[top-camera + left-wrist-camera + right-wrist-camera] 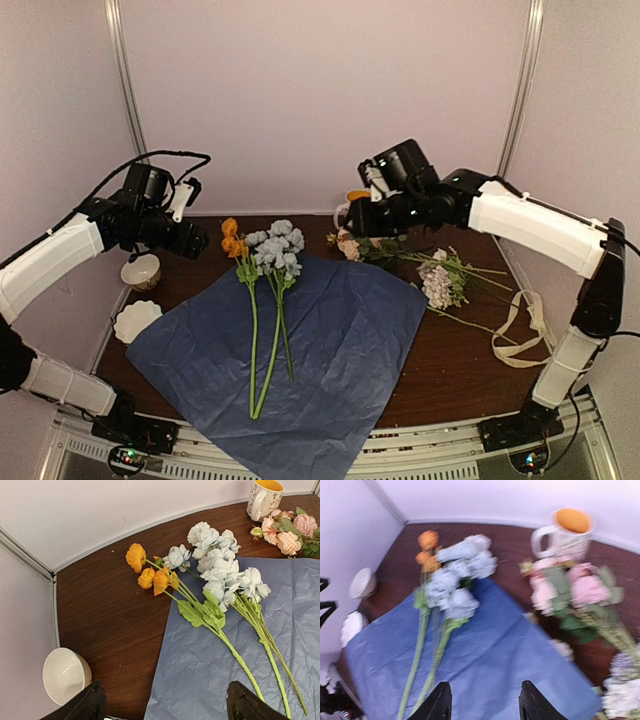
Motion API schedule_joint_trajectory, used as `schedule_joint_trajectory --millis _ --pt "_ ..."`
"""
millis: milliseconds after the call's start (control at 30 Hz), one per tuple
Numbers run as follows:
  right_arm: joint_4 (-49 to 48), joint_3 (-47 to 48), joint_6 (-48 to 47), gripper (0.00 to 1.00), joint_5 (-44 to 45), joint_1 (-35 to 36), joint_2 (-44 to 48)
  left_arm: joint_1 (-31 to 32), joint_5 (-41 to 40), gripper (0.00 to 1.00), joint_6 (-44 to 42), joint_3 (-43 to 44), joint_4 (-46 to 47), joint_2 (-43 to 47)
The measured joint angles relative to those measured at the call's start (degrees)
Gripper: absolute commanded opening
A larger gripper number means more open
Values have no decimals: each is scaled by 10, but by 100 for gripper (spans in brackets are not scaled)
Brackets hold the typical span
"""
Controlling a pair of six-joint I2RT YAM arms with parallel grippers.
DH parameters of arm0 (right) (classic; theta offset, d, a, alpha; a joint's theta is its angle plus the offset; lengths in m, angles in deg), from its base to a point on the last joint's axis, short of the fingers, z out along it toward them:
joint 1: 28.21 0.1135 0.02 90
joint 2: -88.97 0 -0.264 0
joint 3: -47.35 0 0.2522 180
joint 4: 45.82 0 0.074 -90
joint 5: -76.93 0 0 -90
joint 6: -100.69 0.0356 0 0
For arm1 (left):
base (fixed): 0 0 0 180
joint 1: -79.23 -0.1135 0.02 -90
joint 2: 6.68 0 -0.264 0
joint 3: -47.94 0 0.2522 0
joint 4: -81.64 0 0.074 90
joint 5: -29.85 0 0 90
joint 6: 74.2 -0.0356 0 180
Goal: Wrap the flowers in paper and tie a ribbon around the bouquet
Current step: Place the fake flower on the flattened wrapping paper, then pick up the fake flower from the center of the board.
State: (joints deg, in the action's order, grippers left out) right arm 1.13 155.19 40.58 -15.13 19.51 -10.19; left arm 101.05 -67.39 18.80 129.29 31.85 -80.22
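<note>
The blue paper (330,350) lies flat on the surface (450,370). Pink flowers (352,246) lie just off its right edge, stems pointing right, nearest the right fingers (440,702), which are apart and empty. The left fingers (87,705) are wide, empty too.

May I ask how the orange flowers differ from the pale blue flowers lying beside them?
The orange flowers are vivid orange; the pale blue flowers are whitish blue. The orange flowers carry a few small heads, the pale blue flowers a larger, fuller cluster. The orange heads lie off the paper on the table; the pale blue heads straddle its edge. Both lie flat, green stems on the paper.
</note>
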Motion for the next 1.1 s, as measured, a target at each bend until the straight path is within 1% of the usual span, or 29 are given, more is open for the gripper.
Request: schedule_joint_trajectory --millis 100,200,300,433,500,600,767,867,933,1033,1100 --pt "64 0 -84 48 49 -94 45 0 0 86 -1 0 0 0" --pt "137 0 -156 44 97 -192 57 0 -1 86 -2 -1 0 0" --pt "230 2 -197 43 139 -280 34 0 -3 86 -4 -1 0 -2" --pt "323 -9 -223 46 156 -358 -18 0 -6 86 -6 -1 0 -11" --pt "346 -32 -238 47 149 -369 -28 0 -6 87 -6 -1 0 -17" --pt "372 -49 -261 46 143 -365 -39 0 -6 86 -8 -1 0 -25" --pt "377 -48 -294 41 145 -365 -91 0 -6 86 -10 -1 0 -30" --pt "379 -39 -304 35 150 -368 -136 0 -7 86 -12 -1 0 -30" --pt "380 -31 -311 29 153 -369 -158 0 -7 86 -13 -1 0 -30" --pt "381 -23 -318 17 160 -369 -169 0 -7 86 -14 -1 0 -30" --pt "384 -21 -321 12 165 -368 -168 0 -7 86 -15 -1 0 -30"
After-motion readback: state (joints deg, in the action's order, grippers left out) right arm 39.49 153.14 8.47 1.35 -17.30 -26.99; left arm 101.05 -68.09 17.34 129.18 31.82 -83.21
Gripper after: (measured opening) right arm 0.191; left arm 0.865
